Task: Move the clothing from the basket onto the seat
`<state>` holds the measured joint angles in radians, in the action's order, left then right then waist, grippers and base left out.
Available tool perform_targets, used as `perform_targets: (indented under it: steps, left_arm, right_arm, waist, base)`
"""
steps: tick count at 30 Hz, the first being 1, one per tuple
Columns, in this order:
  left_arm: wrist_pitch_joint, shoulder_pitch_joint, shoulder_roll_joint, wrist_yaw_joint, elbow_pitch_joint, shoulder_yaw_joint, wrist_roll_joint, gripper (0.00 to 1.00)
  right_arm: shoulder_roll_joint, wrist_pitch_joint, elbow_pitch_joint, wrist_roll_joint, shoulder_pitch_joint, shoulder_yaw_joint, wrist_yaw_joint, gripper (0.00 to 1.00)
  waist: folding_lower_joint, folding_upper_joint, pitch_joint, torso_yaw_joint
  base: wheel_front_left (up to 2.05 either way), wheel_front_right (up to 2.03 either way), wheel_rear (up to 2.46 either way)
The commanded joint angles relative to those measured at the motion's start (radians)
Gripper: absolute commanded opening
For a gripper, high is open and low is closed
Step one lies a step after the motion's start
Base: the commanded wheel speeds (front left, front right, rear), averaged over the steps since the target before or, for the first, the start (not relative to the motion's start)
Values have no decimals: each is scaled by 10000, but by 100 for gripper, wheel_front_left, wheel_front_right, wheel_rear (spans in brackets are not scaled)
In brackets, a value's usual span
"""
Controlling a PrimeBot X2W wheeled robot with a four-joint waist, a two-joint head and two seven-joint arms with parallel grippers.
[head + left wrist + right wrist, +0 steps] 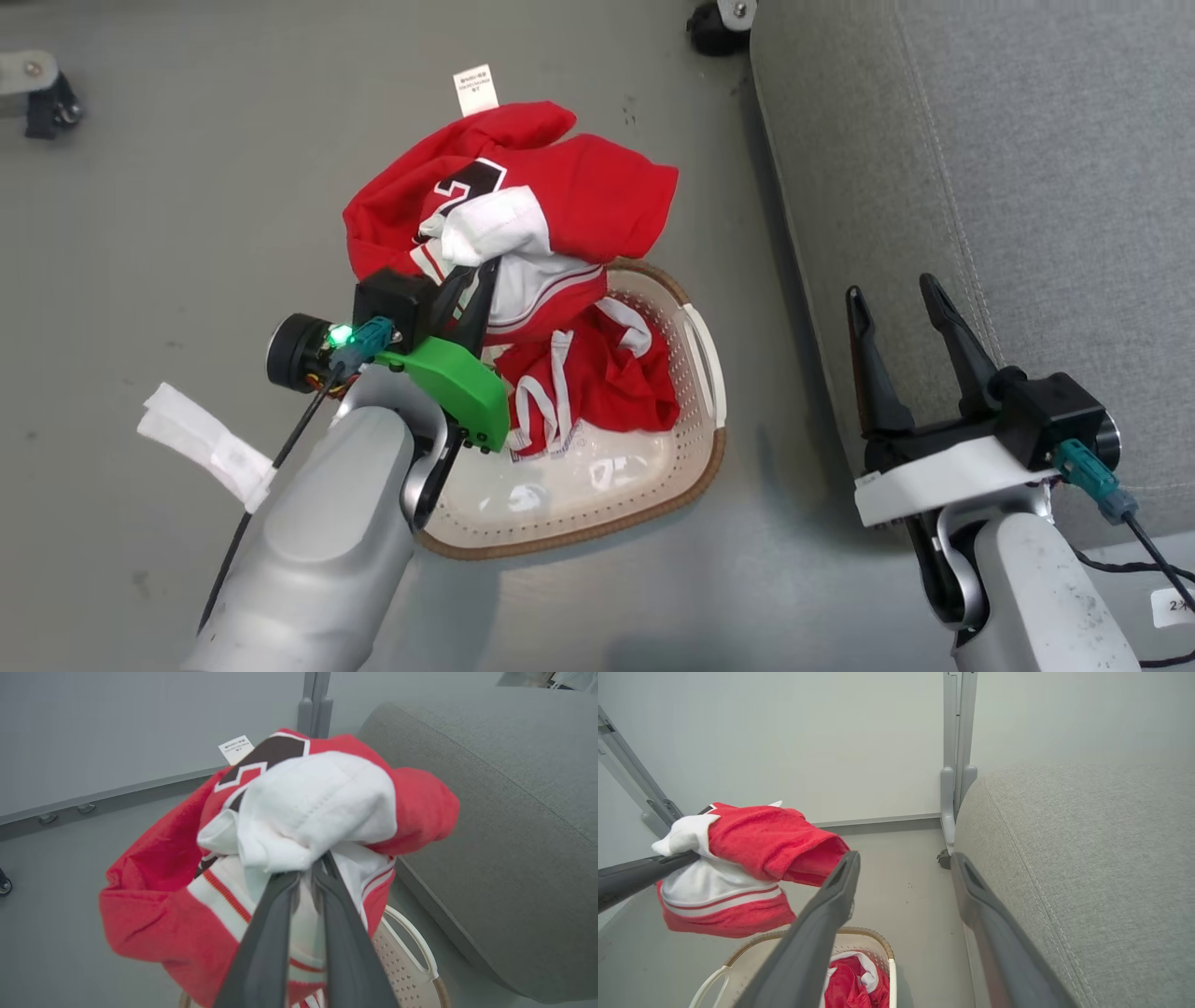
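My left gripper [478,273] is shut on the white panel of the larger red garment [560,187], which hangs lifted above the basket [695,448]; the black number shows on it. In the left wrist view the fingers [275,914] pinch the white cloth [317,807]. The smaller red garment [607,373] with white stripes still lies in the cream basket on the floor. The grey seat [1008,187] stands to the right. My right gripper [896,299] is open at the seat's front edge, holding nothing. The right wrist view shows the lifted garment [756,844] and the basket [873,942] below.
A white paper tag hangs on my left arm's cable. A caster wheel [714,28] stands by the seat's far corner, another [47,93] at the far left. A grey upright post [957,765] rises against the wall behind.
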<state>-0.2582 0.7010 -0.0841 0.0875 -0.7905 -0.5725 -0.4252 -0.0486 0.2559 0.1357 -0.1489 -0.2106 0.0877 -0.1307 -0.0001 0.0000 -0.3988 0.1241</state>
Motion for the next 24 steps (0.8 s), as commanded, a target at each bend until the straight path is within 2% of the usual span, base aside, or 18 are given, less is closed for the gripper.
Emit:
perform_targets:
  steps: [1,8,13,17,24]
  left_arm:
    - [-83,-296,-132,-67,472,127,-56,0]
    - [-74,-1274,-477,-377,3283,709,-2,0]
    - [-69,-1966,-524,-516,5090,1050,151,0]
    - [-64,-2481,-541,-499,6199,1193,270,0]
    - [-63,-3419,-566,-567,7321,1356,285,0]
  right_arm:
    - [-35,-68,-53,40,213,-35,-1,100]
    - [-58,-366,-339,98,652,-57,-1,100]
    - [-55,-624,-605,112,967,-64,-1,100]
    - [-52,-853,-874,121,1241,-59,-1,100]
    - [-49,-1214,-1225,96,1775,17,-1,100]
  waist:
    - [1,0,824,-382]
    - [1,0,1591,-505]
    - [1,0,2033,-583]
    - [1,0,2344,-653]
    - [1,0,2954,-679]
  base:
    - [0,0,0]
    - [0,0,0]
    - [0,0,0]
    - [0,0,0]
    - [0,0,0]
